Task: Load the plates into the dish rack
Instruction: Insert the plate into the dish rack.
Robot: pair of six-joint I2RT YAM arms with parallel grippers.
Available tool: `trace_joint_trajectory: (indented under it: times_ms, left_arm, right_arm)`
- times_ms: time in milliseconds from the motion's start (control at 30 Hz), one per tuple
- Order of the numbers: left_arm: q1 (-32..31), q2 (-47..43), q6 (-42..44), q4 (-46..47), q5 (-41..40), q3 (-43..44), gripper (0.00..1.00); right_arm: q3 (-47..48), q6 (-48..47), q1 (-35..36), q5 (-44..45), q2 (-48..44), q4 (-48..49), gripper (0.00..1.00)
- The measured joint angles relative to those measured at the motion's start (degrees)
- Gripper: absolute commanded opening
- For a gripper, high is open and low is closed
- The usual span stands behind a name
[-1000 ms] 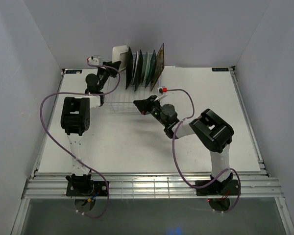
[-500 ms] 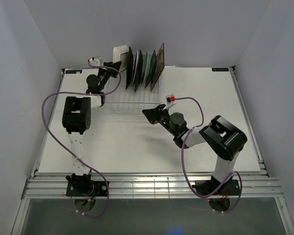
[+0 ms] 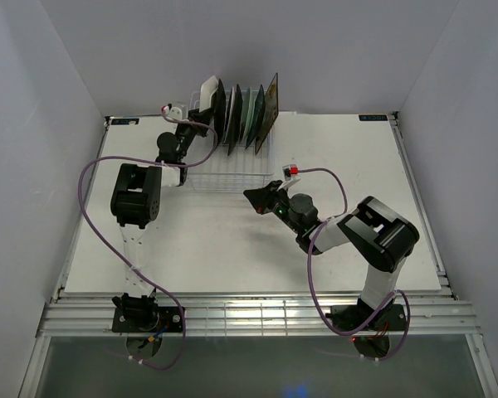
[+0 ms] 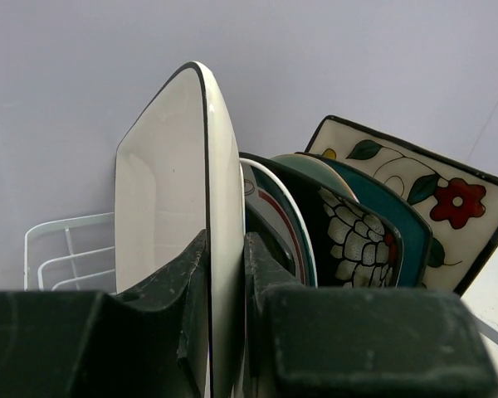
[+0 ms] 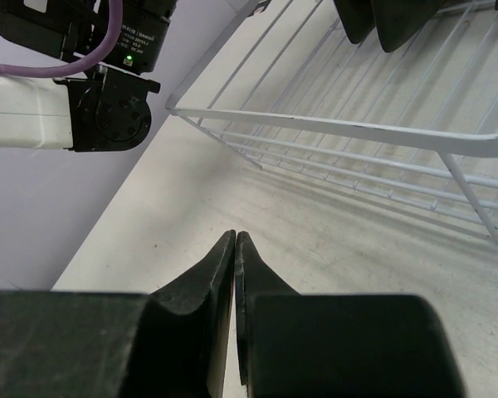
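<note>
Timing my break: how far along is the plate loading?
Nearly done. Six plates stand in the dish rack. The left fingers pinch the white plate beside them; seating and releasing it is left. The right fingers are shut, empty.

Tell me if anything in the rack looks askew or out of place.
Nothing is spilled or broken. The flowered cream plate at the rack's right end leans outward more than its neighbours. The white plate stands upright, gripped by the left fingers.
</note>
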Motion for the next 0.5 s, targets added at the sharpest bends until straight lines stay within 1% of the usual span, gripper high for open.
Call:
trace_joint_trajectory:
  times_ms: [200, 500]
  left_arm:
    - [-1.49, -0.15, 2.47, -0.46, -2.62, 0.0, 0.0]
    - [-1.95, -1.33, 1.29, -3.02, -6.14, 0.46, 0.0]
  right_arm:
    - [-1.05, 0.0, 0.0, 0.24, -0.15, 0.0, 0.08]
    - [-1.6, 0.07, 0.0, 0.39, -0.28, 0.02, 0.08]
